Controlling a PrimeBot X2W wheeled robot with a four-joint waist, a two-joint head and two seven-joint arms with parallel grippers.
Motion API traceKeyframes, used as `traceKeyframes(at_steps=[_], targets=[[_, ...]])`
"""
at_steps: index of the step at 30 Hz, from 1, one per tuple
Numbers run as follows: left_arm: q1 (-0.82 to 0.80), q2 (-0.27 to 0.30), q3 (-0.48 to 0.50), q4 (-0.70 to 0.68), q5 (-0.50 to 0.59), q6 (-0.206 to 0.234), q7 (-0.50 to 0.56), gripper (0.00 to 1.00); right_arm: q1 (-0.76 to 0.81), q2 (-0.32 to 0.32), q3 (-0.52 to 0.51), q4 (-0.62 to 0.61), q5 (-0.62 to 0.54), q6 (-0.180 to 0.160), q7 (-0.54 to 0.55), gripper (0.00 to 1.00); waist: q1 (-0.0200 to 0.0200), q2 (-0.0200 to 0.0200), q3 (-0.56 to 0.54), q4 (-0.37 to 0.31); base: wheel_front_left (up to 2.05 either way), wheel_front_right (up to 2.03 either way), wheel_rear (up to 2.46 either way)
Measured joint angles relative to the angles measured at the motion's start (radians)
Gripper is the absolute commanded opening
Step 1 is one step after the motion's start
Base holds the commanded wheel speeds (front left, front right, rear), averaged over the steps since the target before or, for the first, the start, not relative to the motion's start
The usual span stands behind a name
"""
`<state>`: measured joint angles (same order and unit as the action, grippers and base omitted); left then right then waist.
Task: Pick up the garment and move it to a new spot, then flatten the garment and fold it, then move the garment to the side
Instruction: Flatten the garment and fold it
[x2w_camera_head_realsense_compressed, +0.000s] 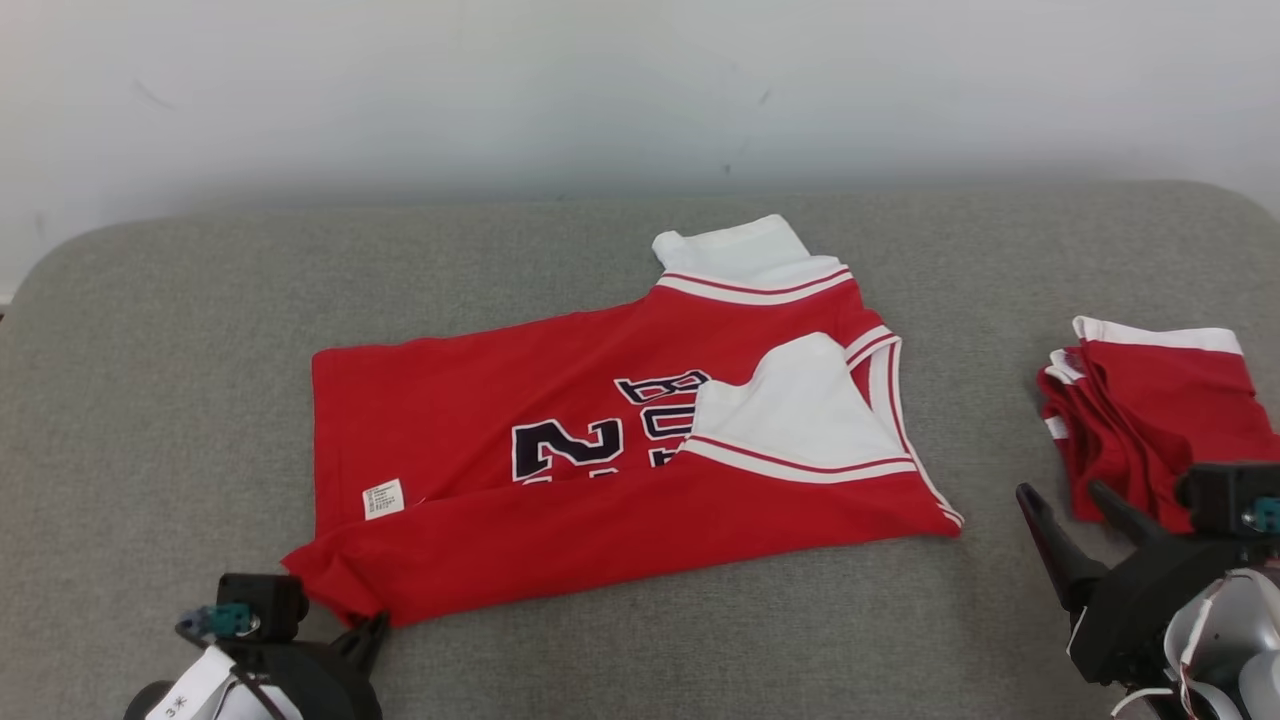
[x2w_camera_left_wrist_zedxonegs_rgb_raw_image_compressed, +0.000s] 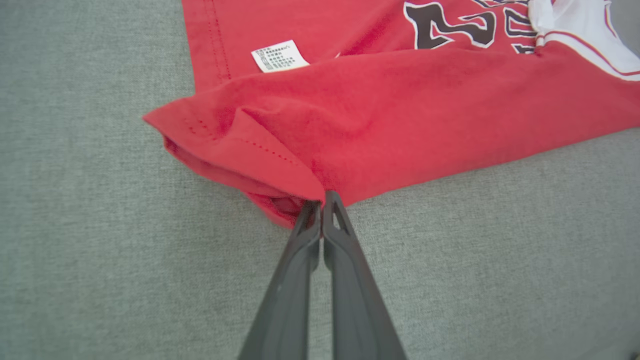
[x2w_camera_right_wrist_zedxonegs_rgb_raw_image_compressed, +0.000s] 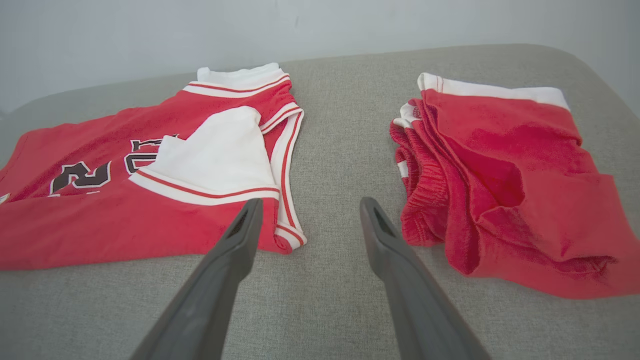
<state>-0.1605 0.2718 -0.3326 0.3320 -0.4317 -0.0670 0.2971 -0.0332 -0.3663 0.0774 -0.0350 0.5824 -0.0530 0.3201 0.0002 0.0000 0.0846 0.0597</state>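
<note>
Soft red jersey (x2w_camera_head_realsense_compressed: 600, 470), half-folded on coarse grey upholstery (x2w_camera_head_realsense_compressed: 150, 350), hem pinched by left gripper (x2w_camera_left_wrist_zedxonegs_rgb_raw_image_compressed: 322, 200); right gripper (x2w_camera_right_wrist_zedxonegs_rgb_raw_image_compressed: 311, 201) spread.

"What's underneath it all?"

"A broad grey cushion (x2w_camera_head_realsense_compressed: 150, 330), woven fabric, rounded at its far corners."

"And behind?"

"A plain pale wall (x2w_camera_head_realsense_compressed: 400, 90) rising right behind the cushion's far edge, with a few faint dark scuffs (x2w_camera_head_realsense_compressed: 150, 95). The light's soft and even, with a dim shadow where the two meet."
</note>
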Motion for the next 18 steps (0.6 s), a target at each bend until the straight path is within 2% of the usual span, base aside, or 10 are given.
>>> traceKeyframes(at_steps=[2,3,5,6,8,13,14,16,18], targets=[[-0.009,-0.004,-0.005,-0.004,0.000,-0.004,0.010,0.00,-0.021,-0.012,0.016,0.031,-0.006,0.000,0.023,1.00,0.0000,0.0000,0.011,0.010,0.00,0.00,0.00],[-0.013,-0.006,-0.006,-0.011,0.000,-0.004,0.011,0.00,-0.033,-0.014,0.026,0.041,-0.013,0.000,0.034,0.95,0.0000,0.0000,0.016,0.015,0.00,0.00,0.00],[-0.015,-0.007,-0.008,-0.019,0.000,-0.004,0.018,0.00,-0.060,-0.015,0.049,0.062,-0.019,0.001,0.059,0.92,0.0000,0.0000,0.027,0.026,0.00,0.00,0.00],[-0.017,-0.007,-0.008,-0.020,0.000,-0.004,0.020,0.00,-0.069,-0.015,0.061,0.069,-0.026,0.001,0.071,0.84,0.0000,0.0000,0.032,0.031,0.00,0.00,0.00],[-0.028,-0.008,-0.010,-0.020,0.000,-0.005,0.028,0.00,-0.085,-0.015,0.079,0.088,-0.034,0.002,0.091,0.77,0.0000,0.0001,0.042,0.043,0.00,0.00,0.00],[-0.038,-0.011,-0.008,-0.021,0.000,-0.005,0.029,0.00,-0.104,-0.012,0.104,0.140,-0.049,0.000,0.129,0.65,0.0000,0.0000,0.060,0.067,0.00,0.00,0.00],[-0.038,-0.011,-0.008,-0.022,0.000,-0.005,0.030,0.00,-0.105,-0.011,0.107,0.144,-0.049,0.000,0.130,0.56,0.0000,0.0001,0.063,0.070,0.00,0.00,0.00],[-0.038,-0.011,-0.007,-0.022,-0.001,-0.005,0.037,0.00,-0.121,-0.008,0.115,0.164,-0.049,0.000,0.142,0.49,0.0000,0.0001,0.067,0.074,0.00,0.00,0.00],[-0.038,-0.011,-0.006,-0.022,-0.001,-0.005,0.038,0.00,-0.136,-0.007,0.120,0.171,-0.049,0.000,0.149,0.48,0.0000,0.0001,0.069,0.076,0.00,0.00,0.00]])
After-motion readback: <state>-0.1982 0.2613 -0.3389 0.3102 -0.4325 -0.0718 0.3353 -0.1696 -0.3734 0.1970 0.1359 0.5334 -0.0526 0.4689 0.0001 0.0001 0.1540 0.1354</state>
